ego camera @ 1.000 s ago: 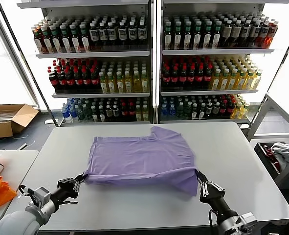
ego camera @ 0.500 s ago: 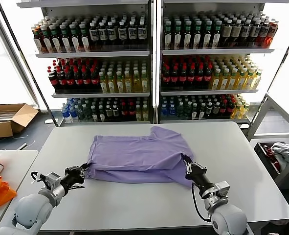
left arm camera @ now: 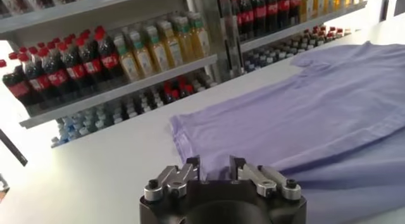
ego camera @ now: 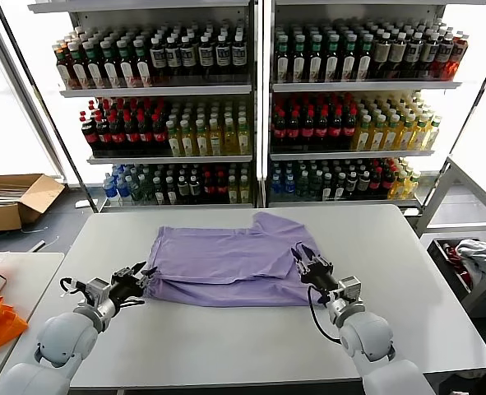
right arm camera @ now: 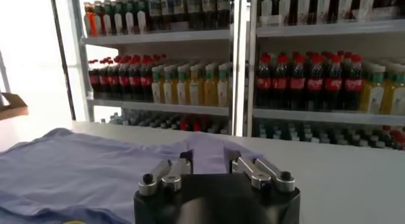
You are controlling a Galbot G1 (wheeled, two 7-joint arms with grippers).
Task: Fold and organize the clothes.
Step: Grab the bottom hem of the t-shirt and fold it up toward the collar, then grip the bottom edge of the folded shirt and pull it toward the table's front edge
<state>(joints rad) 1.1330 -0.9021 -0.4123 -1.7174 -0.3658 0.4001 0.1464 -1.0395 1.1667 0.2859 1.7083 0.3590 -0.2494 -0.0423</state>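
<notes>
While bottle shelves [ego camera: 259,99] fill the far side, the table [ego camera: 226,346] carries the T-shirt [ego camera: 226,267] at its middle, folded over itself with a sleeve at the far right. At its near left corner the left gripper [ego camera: 145,276] stands spread, gripping nothing; on its right edge the right gripper [ego camera: 303,261] is likewise parted.

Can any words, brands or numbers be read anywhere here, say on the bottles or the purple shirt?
None can be read.
Bottle labels: too small and blurred.
T-shirt: only plain fabric shows, no print.
Cardboard box: no legible marking.
</notes>
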